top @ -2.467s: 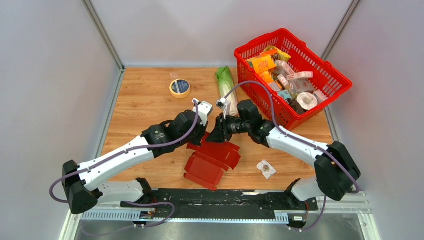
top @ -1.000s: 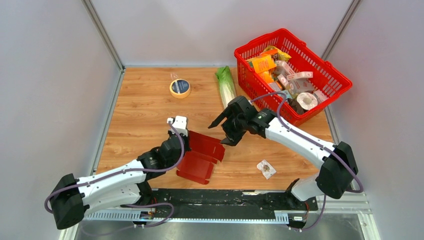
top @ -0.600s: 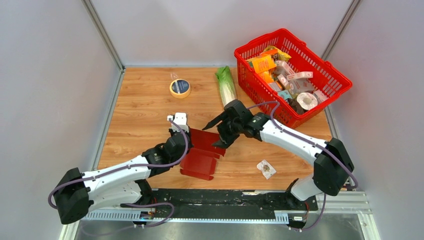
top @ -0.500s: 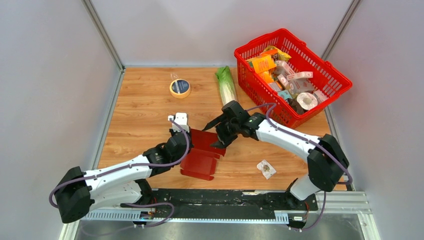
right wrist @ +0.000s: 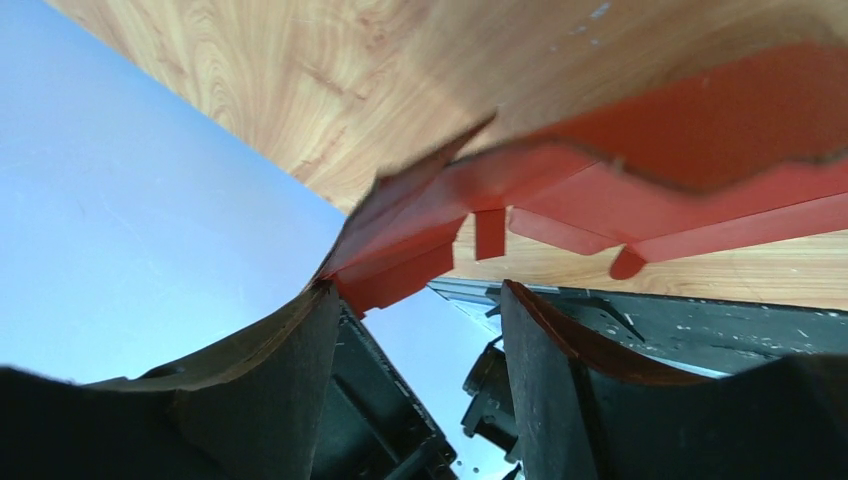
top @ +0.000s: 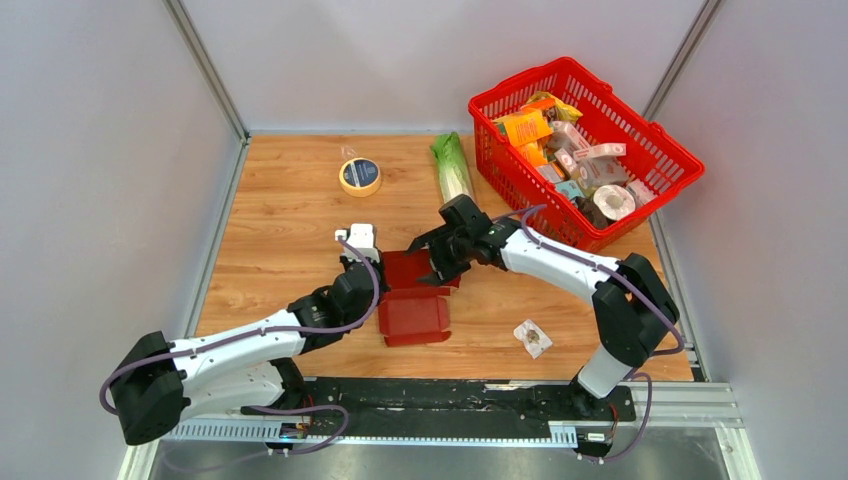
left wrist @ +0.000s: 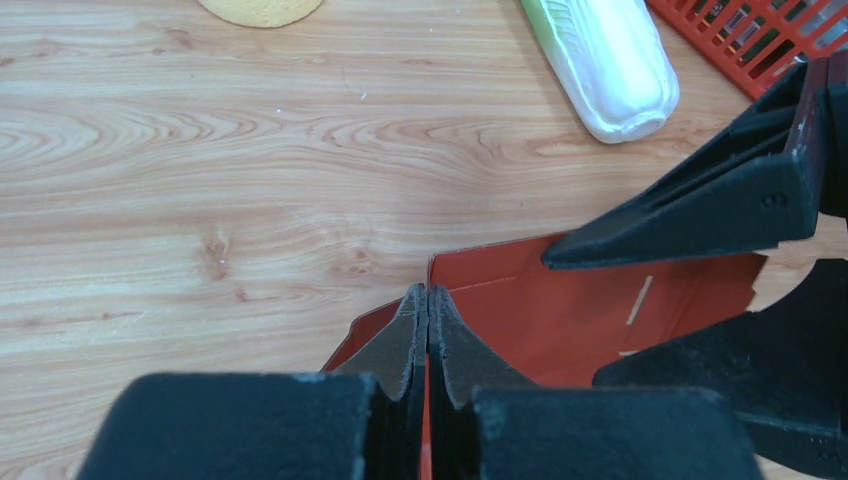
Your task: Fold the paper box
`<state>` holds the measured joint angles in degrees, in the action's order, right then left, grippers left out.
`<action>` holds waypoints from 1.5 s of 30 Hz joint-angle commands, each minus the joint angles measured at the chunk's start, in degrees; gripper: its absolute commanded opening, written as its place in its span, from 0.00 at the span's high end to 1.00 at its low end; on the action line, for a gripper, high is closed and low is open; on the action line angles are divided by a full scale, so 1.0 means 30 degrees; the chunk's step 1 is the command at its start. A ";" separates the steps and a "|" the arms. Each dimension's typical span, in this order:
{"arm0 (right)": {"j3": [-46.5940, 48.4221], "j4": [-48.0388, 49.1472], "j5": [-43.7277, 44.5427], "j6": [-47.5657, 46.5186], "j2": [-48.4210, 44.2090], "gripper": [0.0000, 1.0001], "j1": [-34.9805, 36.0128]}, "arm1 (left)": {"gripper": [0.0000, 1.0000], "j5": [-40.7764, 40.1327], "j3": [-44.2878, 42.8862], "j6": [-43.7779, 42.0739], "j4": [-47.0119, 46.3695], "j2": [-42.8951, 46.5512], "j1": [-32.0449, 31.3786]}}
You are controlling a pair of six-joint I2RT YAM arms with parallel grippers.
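The dark-red paper box (top: 413,314) is held partly folded above the wooden table, near the middle front. My left gripper (top: 376,276) is shut on the box's left wall; in the left wrist view (left wrist: 428,292) a thin red edge shows between the closed jaws. My right gripper (top: 432,262) is open at the box's back panel (left wrist: 600,310). Its two black fingers (left wrist: 700,205) straddle that panel from the right. In the right wrist view (right wrist: 415,290) the jaws stand apart with nothing between them, and the box's flaps (right wrist: 640,150) hang just beyond the tips.
A red mesh basket (top: 478,103) full of packages stands at the back right. A pale green cabbage (top: 452,170) lies just behind the right gripper. A yellow tape roll (top: 360,176) sits at the back left. A small packet (top: 532,337) lies at the front right.
My right gripper has moved down onto the box's back panel. The box has folded tighter and its front part has shifted right. My left gripper keeps its hold.
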<state>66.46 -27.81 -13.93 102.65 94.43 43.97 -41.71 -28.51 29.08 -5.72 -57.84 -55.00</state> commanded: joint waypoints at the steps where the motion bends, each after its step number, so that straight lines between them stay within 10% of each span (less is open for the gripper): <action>1: 0.1283 0.0043 0.0689 0.0558 0.0191 0.37 -0.0270 | 1.00 -0.0334 0.0158 -0.0289 -0.1522 0.0210 -0.0035; 32: 0.1344 0.1009 0.0720 0.0909 0.1100 0.64 -0.0973 | 1.00 -0.0129 0.0393 -0.0523 -0.1991 -0.0171 -0.0093; 45: 0.1227 0.1565 0.0631 0.0910 0.1335 0.93 -0.1003 | 1.00 0.0515 0.0539 -0.0524 -0.2547 -0.0348 -0.0181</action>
<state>68.86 -25.41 -11.57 104.71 97.47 40.93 -41.87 -27.57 27.75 -9.34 -58.96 -55.16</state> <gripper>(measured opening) 0.116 0.007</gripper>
